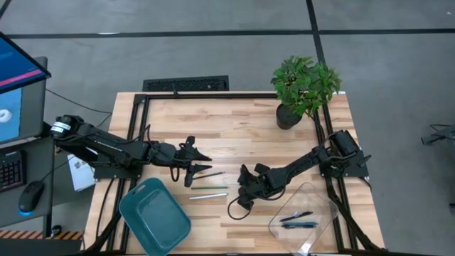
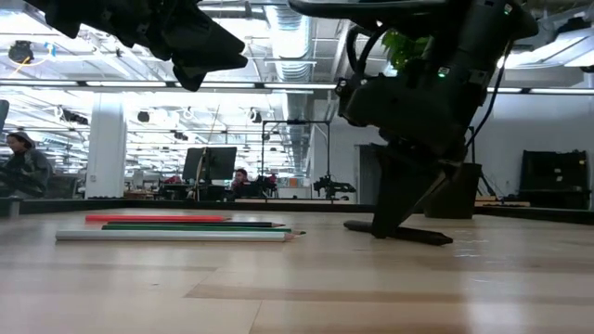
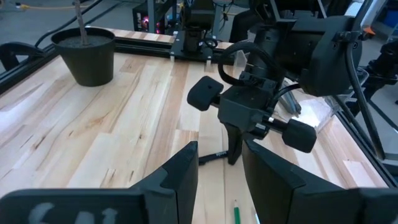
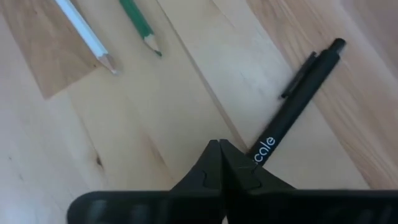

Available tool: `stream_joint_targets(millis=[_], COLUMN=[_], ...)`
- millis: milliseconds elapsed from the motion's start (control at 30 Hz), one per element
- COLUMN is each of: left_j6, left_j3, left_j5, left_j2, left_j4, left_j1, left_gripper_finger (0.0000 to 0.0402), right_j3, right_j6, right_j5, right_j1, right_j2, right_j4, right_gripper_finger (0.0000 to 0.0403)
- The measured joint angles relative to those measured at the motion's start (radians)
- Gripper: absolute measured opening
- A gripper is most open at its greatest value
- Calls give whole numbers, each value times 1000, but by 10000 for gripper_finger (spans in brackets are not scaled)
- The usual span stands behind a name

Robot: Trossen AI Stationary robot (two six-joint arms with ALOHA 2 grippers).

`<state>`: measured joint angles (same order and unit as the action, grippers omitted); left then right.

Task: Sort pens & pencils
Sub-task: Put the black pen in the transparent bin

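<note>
White lettering "cale" runs along the slim black pen [image 4: 292, 115] lying on the light wooden tabletop [image 4: 186, 81]. The right gripper [image 4: 219, 149] (fingers clenched together) touches its end. The left gripper [image 3: 219, 163] hovers released above the pencils [image 1: 208, 186].

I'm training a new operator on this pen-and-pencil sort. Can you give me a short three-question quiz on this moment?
1. True or false: the right gripper is shut on the black pen lying on the table.
2. Which container already holds pens? A) the teal tray B) the clear bin C) the plant pot
3. Fill in: the left gripper hangs ____ above the table, holding nothing.

Key
1. False; its closed tips only touch the pen's printed end.
2. B; two pens lie in it.
3. open.
</note>
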<state>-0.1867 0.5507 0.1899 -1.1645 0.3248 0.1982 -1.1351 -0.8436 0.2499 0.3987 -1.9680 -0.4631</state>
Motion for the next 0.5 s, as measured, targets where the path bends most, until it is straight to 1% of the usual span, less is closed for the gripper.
stream_joint_targets(millis=[67, 233, 300, 367, 500], left_j6=[0, 0, 0, 0, 0], left_j3=[0, 0, 0, 0, 0], left_j5=[0, 0, 0, 0, 0], left_j2=[0, 0, 0, 0, 0], left_j4=[0, -1, -2, -1, -1], left_j1=[0, 0, 0, 0, 0], left_gripper_finger=[116, 116, 116, 116, 116], right_j3=[0, 3, 3, 6, 8], right_j6=[-17, -78, -103, -128, -151], right_j5=[3, 29, 49, 61, 69], right_j1=[4, 18, 24, 29, 33], right_j2=[9, 31, 35, 48, 62], right_j4=[-33, -138, -184, -257, -343], right_gripper_finger=[9, 34, 37, 32, 16])
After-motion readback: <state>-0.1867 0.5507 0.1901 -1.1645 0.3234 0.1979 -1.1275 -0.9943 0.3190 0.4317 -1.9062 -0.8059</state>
